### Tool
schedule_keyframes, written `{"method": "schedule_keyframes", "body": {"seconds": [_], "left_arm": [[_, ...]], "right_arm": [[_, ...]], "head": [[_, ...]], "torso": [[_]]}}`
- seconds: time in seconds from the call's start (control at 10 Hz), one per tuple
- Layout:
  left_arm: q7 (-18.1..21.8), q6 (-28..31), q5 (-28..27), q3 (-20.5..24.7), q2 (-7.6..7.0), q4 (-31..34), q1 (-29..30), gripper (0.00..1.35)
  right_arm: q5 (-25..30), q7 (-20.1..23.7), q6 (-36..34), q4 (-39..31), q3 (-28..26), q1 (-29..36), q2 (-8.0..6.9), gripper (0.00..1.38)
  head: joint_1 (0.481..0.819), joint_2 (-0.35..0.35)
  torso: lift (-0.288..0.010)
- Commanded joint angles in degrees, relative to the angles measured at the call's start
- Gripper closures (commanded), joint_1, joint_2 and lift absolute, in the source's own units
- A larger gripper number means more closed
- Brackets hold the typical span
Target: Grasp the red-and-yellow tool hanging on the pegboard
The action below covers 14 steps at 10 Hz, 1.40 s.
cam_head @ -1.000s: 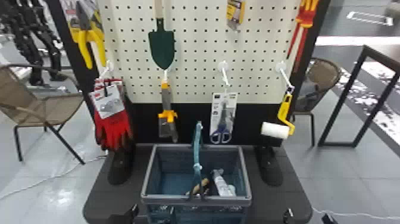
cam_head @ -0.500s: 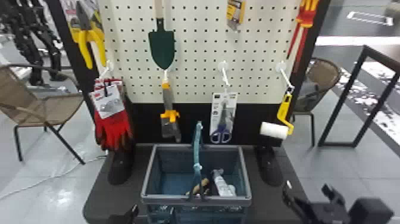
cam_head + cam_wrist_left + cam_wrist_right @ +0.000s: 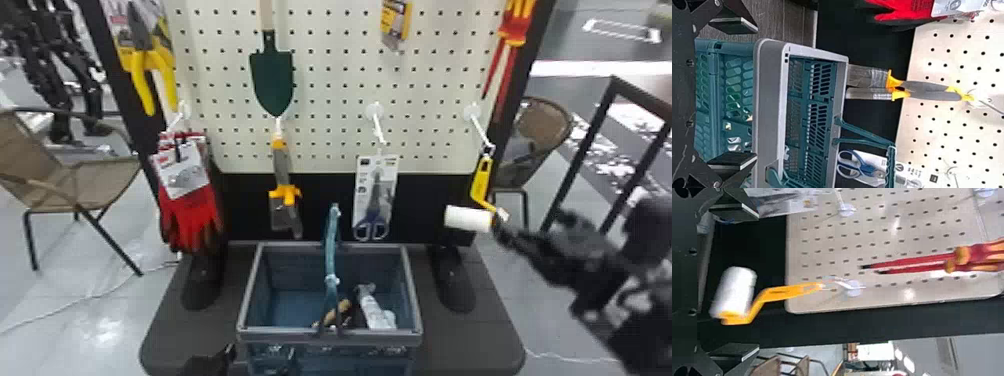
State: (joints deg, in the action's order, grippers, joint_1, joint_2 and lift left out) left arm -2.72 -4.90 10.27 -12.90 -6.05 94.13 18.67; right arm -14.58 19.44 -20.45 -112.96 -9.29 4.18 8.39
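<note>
A white pegboard [image 3: 340, 100] backs the bench [image 3: 475, 345]. The red-and-yellow tool [image 3: 511, 37] hangs ungrasped at its upper right corner; the right end effector [image 3: 736, 282], released, hovers near its lower right corner.

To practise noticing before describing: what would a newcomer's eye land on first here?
Likely the white pegboard hung with tools, above all the red-and-yellow tool at its upper right corner and the red gloves at its lower left. Next, the black right gripper, open, in the air beside the roller at the board's lower right, and the basket on the table below.
</note>
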Motion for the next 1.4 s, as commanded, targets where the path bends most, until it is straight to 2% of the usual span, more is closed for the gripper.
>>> {"method": "schedule_keyframes", "body": {"seconds": [0.0,0.2,0.4,0.5,0.8,0.9,1.3], "left_arm": [[-0.01,0.68,0.28,-0.54,-0.46,0.00,-0.47,0.17],[-0.01,1.47,0.19,-0.90,-0.55,0.00,-1.00,0.17],[-0.01,2.26,0.19,-1.16,-0.63,0.00,-1.35,0.17],[0.08,2.70,0.28,-1.51,-0.99,0.00,-1.79,0.17],[0.17,3.75,0.37,-2.04,-1.51,0.00,-2.50,0.17],[0.34,3.84,0.37,-2.04,-1.51,0.00,-2.58,0.17],[0.43,4.37,0.54,-2.57,-1.78,-0.26,-3.37,0.17]], "right_arm": [[-0.45,0.34,-4.77,-1.12,-1.00,-5.76,2.95,0.13],[-2.12,0.60,-11.19,-2.61,-1.00,-12.79,8.66,0.13],[-5.90,0.78,-15.23,-1.82,1.99,-19.73,13.32,0.13],[-7.39,0.78,-16.55,-0.85,4.37,-23.43,15.34,0.13],[-10.11,0.69,-18.48,0.02,8.76,-33.53,19.73,0.13],[-11.70,0.60,-18.75,1.34,10.87,-36.08,20.53,0.13],[-13.45,0.52,-18.31,5.21,15.97,-40.21,20.79,0.22]], "head": [[0.549,0.000],[0.549,0.000],[0.549,0.000],[0.549,0.000],[0.549,0.000],[0.549,0.000],[0.549,0.000]], "torso": [[-0.100],[-0.100],[-0.100],[-0.100],[-0.100],[-0.100],[-0.100]]}}
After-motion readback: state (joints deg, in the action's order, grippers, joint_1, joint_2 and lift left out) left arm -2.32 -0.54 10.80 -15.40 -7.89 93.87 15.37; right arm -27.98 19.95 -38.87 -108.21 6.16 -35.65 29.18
